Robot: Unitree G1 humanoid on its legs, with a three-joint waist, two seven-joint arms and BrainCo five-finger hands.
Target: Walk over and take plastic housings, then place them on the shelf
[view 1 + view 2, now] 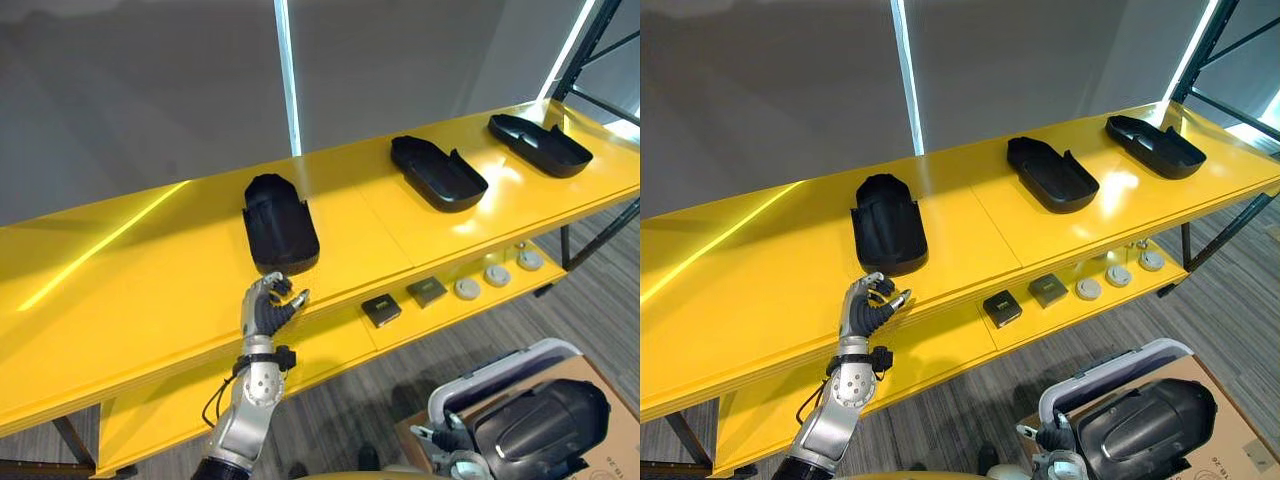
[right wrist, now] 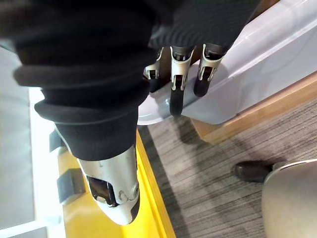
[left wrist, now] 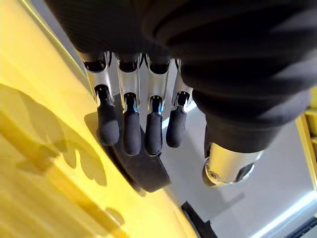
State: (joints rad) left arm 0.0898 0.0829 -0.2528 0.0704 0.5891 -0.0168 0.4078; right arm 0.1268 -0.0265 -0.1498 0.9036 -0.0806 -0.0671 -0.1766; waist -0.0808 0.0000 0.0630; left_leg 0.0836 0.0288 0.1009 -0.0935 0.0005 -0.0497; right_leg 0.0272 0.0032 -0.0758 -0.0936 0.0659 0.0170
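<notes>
Yellow sheet metal formed the long top shelf (image 1: 120,290) that ran from the lower left of the frame to the upper right, and three black plastic housings lay on it, well apart.

The leftmost housing (image 1: 280,228) lay hollow side up near the middle of the frame. It was a matte, ribbed shell, rounded at the far end. The left hand (image 1: 268,308) was just in front of its near end, at the shelf's edge, with its fingers (image 3: 131,134) side by side and only loosely bent, the thumb apart, and nothing held. Whether the tips touched the shell could not be told.

Further right, the middle housing (image 1: 438,172) lay hollow side up, with a shallow trough and a raised rim. The right housing (image 1: 540,144) lay the same way in the upper right.

On the lower shelf (image 1: 330,350) were two dark square parts (image 1: 381,309) and, to their right, three pale round discs (image 1: 497,274).

At the lower right, a fourth housing (image 1: 540,420), glossy and domed, sat in a pale tub (image 1: 500,370) on a cardboard box (image 1: 620,440). The right hand (image 2: 177,89) had straight fingers against the tub's wall, with the thumb wide apart.
</notes>
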